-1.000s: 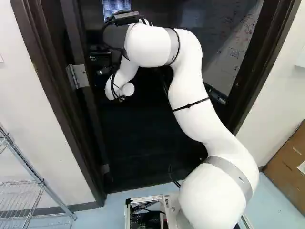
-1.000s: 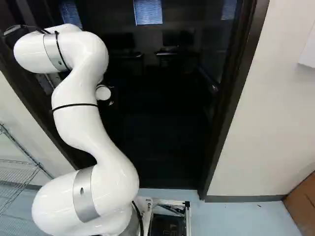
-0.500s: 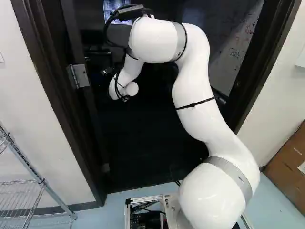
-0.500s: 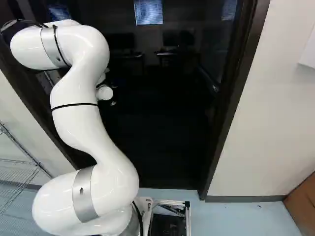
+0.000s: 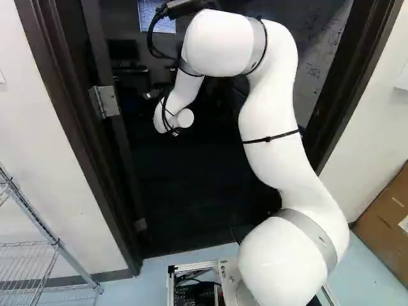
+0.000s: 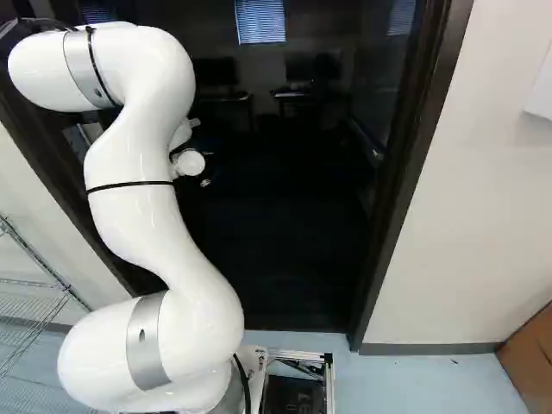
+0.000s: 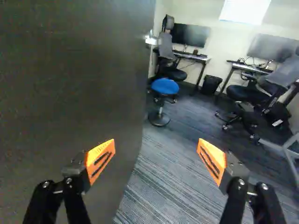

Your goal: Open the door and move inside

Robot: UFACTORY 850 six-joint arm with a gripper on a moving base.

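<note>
Claw (image 7: 156, 150) apart, empty | I see the door (image 7: 74, 93) to its left, carpet (image 7: 170, 179) ahead | I'd move rightward next

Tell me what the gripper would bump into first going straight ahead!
Probably the dark door: its edge stands almost straight ahead of the open gripper. If it slipped past, maybe the blue stool; depth is hard to judge.

Both base views look ahead and down from behind the arm (image 5: 271, 153), sharing the doorway (image 6: 285, 224) at centre frame. The wrist view faces the room (image 7: 187, 154), close beside the door (image 7: 70, 84).
</note>
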